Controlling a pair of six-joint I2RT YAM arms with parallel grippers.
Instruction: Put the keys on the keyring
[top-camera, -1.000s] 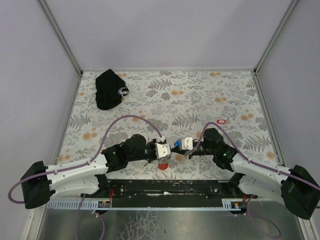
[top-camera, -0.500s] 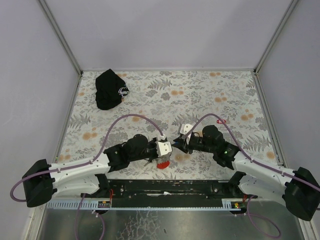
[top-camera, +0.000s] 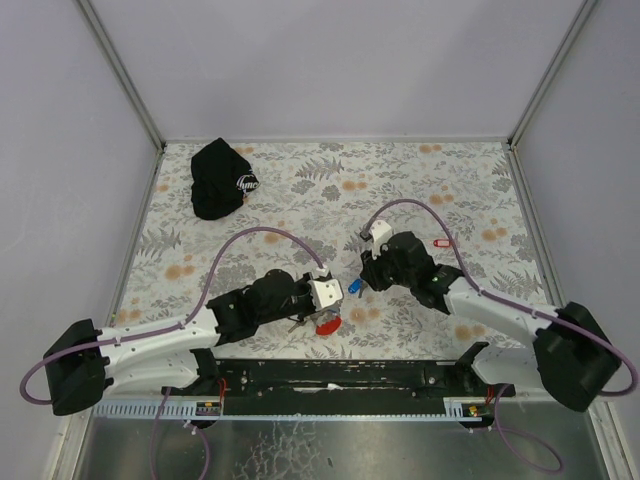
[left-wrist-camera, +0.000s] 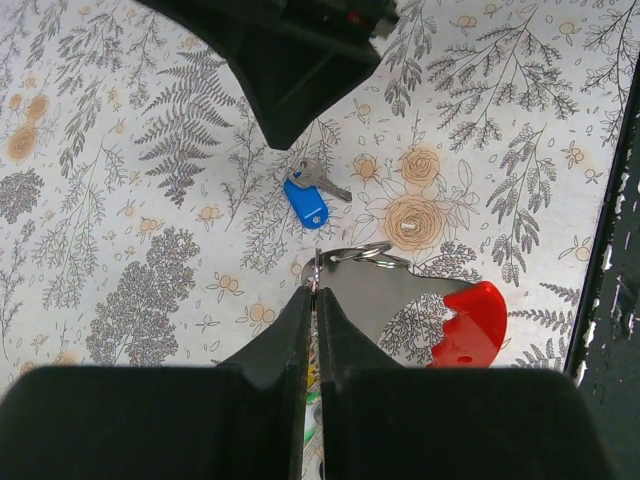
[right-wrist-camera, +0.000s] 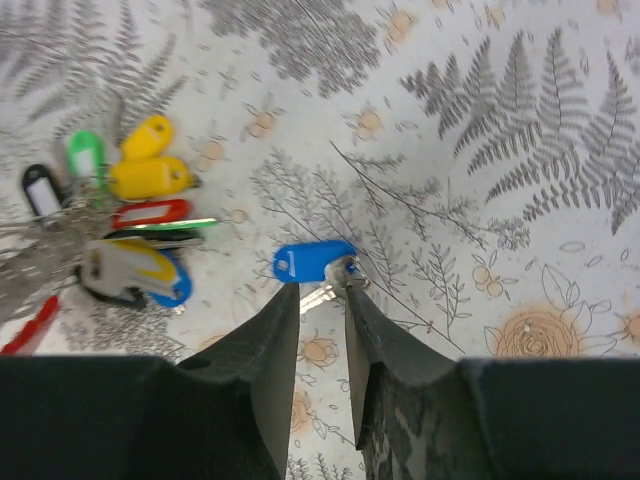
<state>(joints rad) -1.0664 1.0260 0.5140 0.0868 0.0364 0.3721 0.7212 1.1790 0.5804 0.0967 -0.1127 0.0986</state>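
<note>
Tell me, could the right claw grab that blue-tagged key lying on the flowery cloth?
Probably yes. The right claw hangs just over the blue-tagged key with its jaws apart, and nothing covers the key. The other keys sit off to one side.

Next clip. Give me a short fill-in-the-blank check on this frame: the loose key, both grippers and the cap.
1. The loose key, lying apart from the keyring, carries a ____ tag.
2. The left gripper is ____ on the keyring.
3. The right gripper hangs right by the loose key with its jaws ____.
4. The black cap lies in the far ____ corner of the table.

Missing words: blue; shut; open; left.
</note>
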